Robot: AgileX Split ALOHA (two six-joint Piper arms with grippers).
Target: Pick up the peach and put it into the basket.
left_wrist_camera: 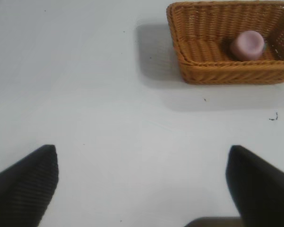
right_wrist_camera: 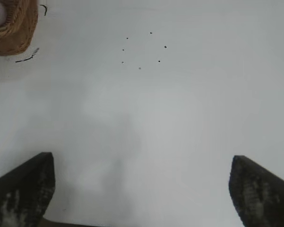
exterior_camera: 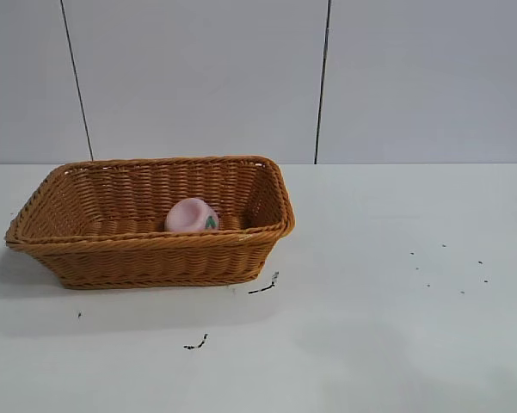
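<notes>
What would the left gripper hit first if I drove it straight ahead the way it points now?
Probably bare table: the open left gripper looks down on white surface. The basket, holding the peach, lies off to one side, though depth is unclear.

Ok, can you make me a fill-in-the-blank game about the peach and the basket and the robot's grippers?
1. The peach lies inside the ____.
2. The basket stands on a ____ table.
3. The left gripper is away from the basket, its fingers wide ____.
4. The right gripper is open and holds ____.

Missing words: basket; white; open; nothing
</notes>
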